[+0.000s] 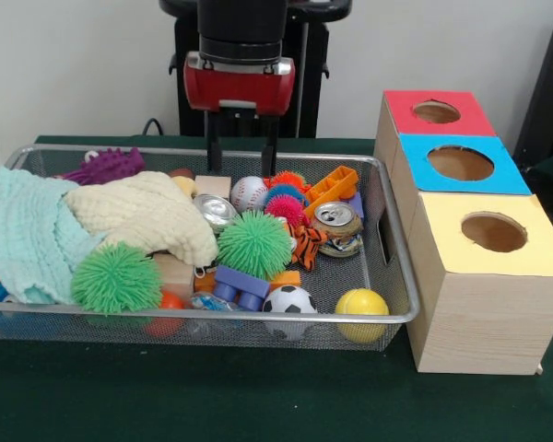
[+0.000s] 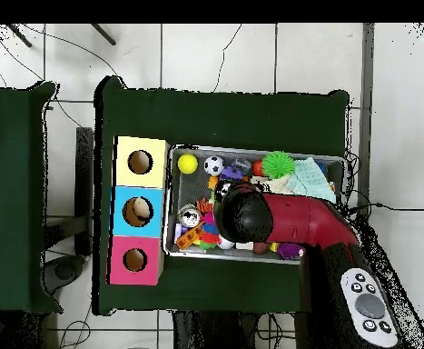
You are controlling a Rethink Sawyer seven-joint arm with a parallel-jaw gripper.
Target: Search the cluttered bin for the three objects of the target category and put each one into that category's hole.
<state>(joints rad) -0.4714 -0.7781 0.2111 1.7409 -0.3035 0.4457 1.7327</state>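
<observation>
You had a crowded wire bin (image 1: 392,276): two cloths (image 1: 37,230) heaped at one end, spiky green balls (image 1: 254,242), a baseball (image 1: 248,191), a soccer ball (image 1: 289,301), a yellow ball (image 1: 361,314) and crushed cans (image 1: 335,221) packed close together. Beside it stood the wooden box (image 1: 479,304) with red, blue and yellow holes. The gripper (image 1: 241,161) hung with fingers spread and empty over the bin's middle, in front of the baseball. The arm came straight down.

Front close, overhead high (bin (image 1: 387,241) shared)
</observation>
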